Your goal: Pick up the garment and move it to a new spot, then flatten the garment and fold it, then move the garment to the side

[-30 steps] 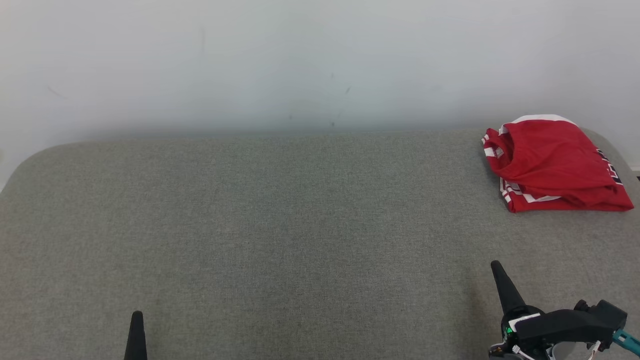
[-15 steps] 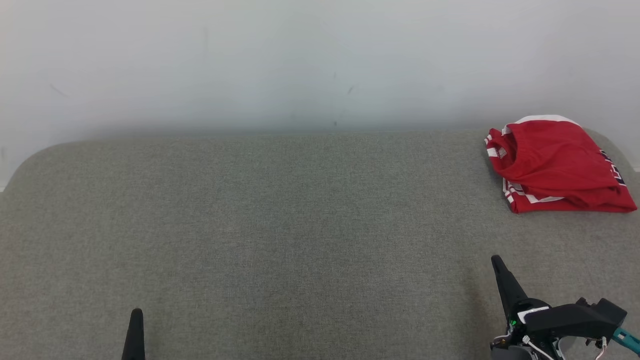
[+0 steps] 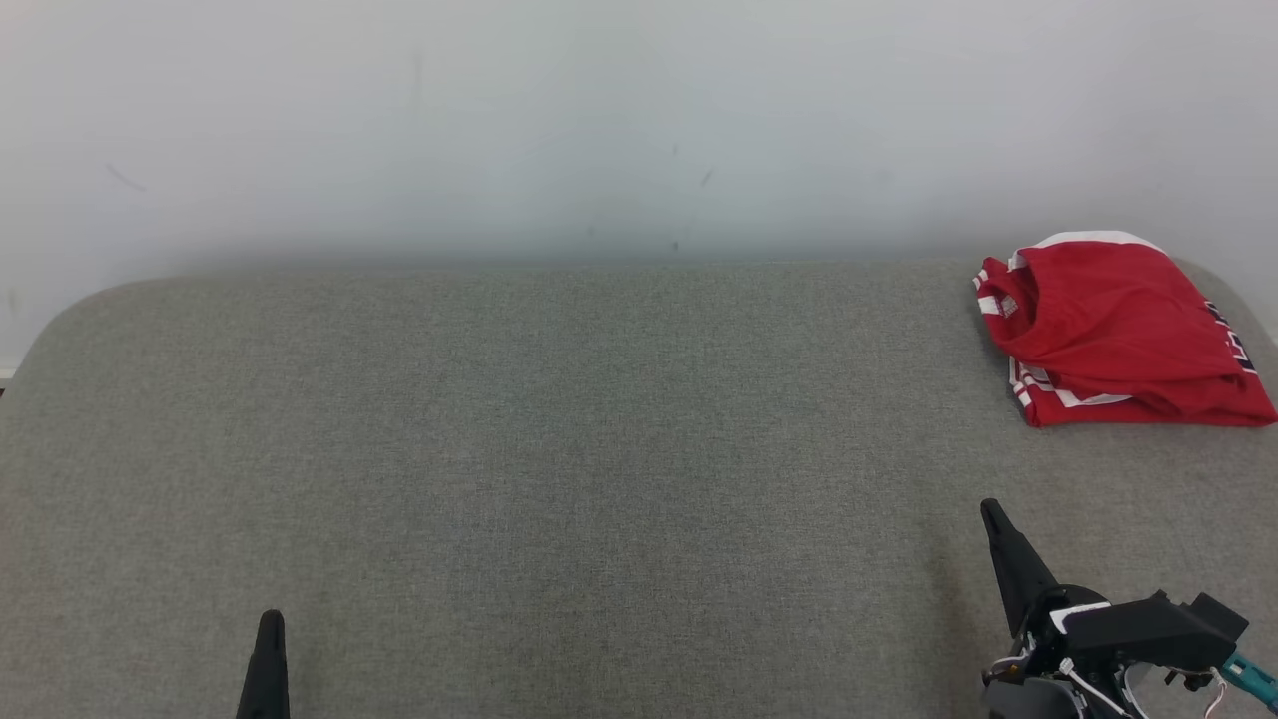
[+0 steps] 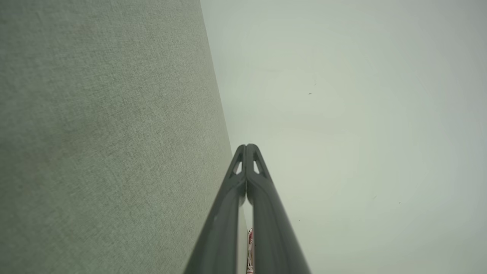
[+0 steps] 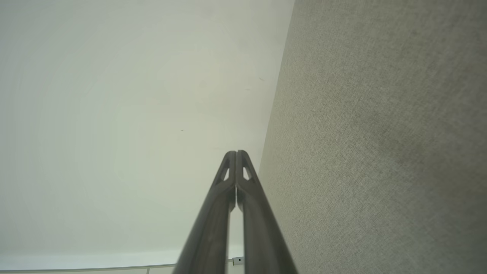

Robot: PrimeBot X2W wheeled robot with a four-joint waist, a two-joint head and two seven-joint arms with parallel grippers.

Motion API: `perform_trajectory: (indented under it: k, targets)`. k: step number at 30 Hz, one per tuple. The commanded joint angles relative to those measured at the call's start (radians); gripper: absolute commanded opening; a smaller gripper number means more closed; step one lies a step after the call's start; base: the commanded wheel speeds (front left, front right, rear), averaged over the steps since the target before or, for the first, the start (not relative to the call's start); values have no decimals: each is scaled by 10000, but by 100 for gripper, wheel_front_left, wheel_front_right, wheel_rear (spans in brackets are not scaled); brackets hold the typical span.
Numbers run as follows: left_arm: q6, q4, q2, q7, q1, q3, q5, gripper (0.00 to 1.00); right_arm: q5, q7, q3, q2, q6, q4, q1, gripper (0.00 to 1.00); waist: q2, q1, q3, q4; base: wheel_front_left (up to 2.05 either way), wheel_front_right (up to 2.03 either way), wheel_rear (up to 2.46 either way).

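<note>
One red shirt (image 3: 1118, 335) with white trim lies folded at three o'clock on the grey fabric surface (image 3: 599, 449), near the pale wall (image 3: 599, 120). The right gripper (image 3: 990, 509) at five o'clock and the left gripper (image 3: 270, 624) at seven o'clock sit well apart from it, each with its fingers pressed together and empty.

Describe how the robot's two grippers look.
The left gripper and right gripper each have two long dark grey fingers tapering to a point, with small triangular cut-outs near the tips. Behind the right one sits a black housing with a white strip, thin loose cables and a teal fitting.
</note>
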Motion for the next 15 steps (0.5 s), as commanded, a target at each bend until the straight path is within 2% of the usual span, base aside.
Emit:
perform_trajectory:
  k: [1,15]
  targets:
    - [-29,-87,45,36,-117,29,-241,0,231,57,-40,14,-18,3,-137,0,0,0,1,5,0,0,0]
    - [-96,-159,48,209,-152,62,-1262,0,1187,430,-193,53,-21,92,-280,0,0,0,16,69,0,0,0]
